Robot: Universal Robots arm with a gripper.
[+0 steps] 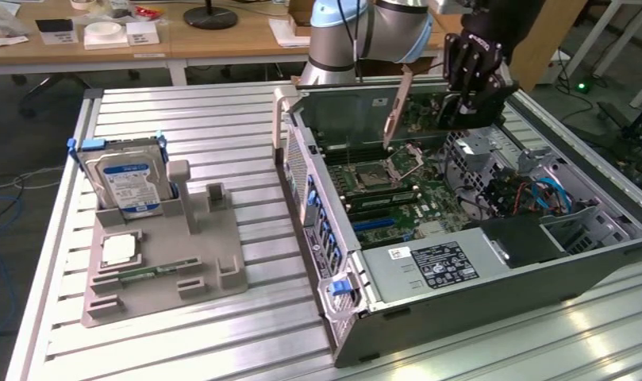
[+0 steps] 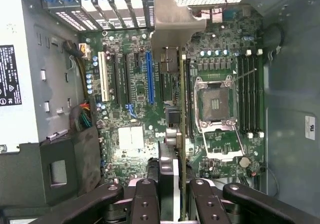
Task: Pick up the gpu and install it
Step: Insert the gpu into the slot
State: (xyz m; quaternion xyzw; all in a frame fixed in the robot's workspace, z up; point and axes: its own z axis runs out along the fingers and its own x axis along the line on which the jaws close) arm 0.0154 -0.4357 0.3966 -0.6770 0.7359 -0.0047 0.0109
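My gripper (image 1: 467, 94) hangs over the open computer case (image 1: 342, 317), shut on the gpu (image 1: 424, 113). The card is held upright above the motherboard (image 1: 390, 214), its green board facing the exterior view and its silver end bracket (image 1: 396, 107) pointing down toward the board. In the wrist view the gpu (image 2: 176, 114) appears edge-on between my two black fingers (image 2: 146, 196), with its bracket (image 2: 172, 22) at the far end. It hovers between the blue expansion slot (image 2: 149, 77) and the empty processor socket (image 2: 217, 102).
A power supply (image 1: 432, 266) fills the case's near corner, and drive cages and cables (image 1: 532, 194) sit at the exterior view's right. On the slatted table (image 1: 194, 111), a grey fixture (image 1: 183, 262) holds a hard drive (image 1: 130, 178), a memory stick (image 1: 140, 276) and a small chip (image 1: 120, 250).
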